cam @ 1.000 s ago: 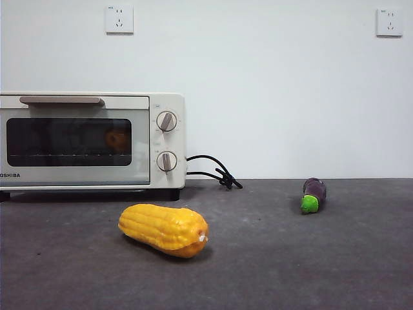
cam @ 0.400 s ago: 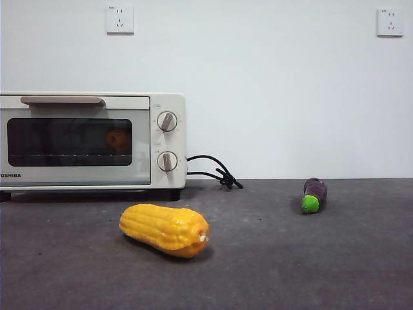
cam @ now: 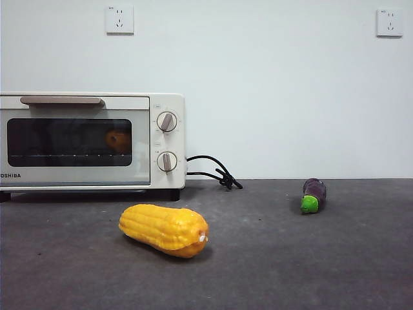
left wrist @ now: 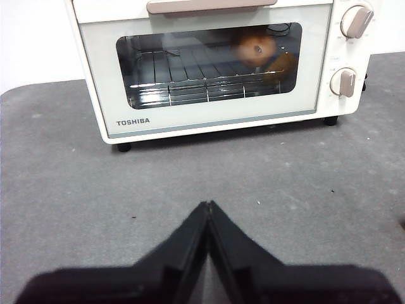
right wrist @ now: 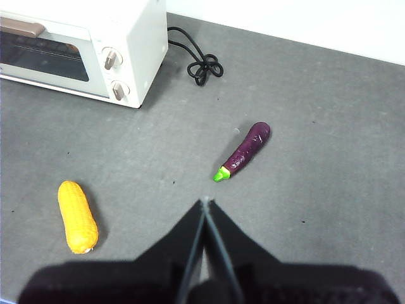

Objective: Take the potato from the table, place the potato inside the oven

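The small roundish golden-brown potato [left wrist: 256,46] is seen on the rack behind the closed dark glass door of the cream-white Toshiba toaster oven [left wrist: 209,120], straight ahead of the left gripper [left wrist: 208,206], whose jaws are pressed together, empty. The right gripper [right wrist: 205,203], likewise closed and empty, is farther off.

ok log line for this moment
potato: inside oven, door shut | left gripper: shut, empty, facing oven | right gripper: shut, empty, above table
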